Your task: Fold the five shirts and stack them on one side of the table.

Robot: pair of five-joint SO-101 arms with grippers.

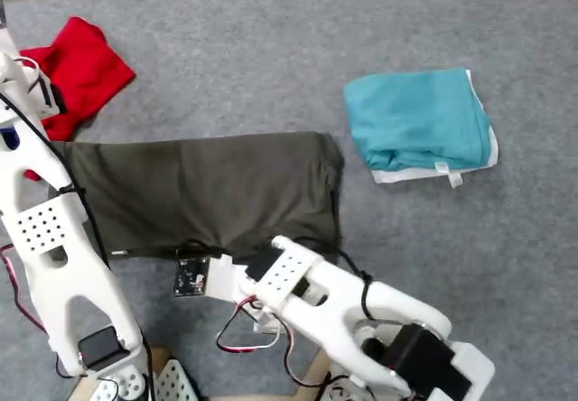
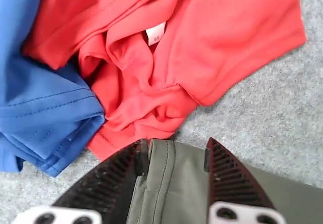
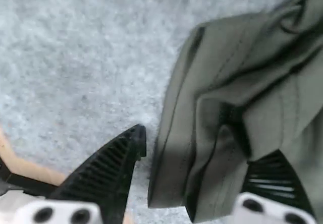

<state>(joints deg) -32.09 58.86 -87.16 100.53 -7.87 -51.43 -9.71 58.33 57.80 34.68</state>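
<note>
As your arms stand now, olive shirt: spread flat on the grey table, one fold in, long side facing you; this is your landmark.
Left gripper: at the olive shirt's far-left corner; jaws spread, straddling the hem, cloth lying flat between them, not pinched.
Right gripper: at the olive shirt's near edge; jaws wide apart, a bunched corner of the cloth between them, one finger on bare table, the other partly under fabric. Nothing clamped.
Red shirt: crumpled, just beyond the olive shirt's far-left corner, touching it in your left wrist view, collar tag up.
Blue shirt: heaped against the red one, beside the same corner.
Teal shirt: folded, off the olive shirt's far-right corner, a narrow strip of table between them.
White shirt: under the teal one, edge and tag peeking out.
</note>
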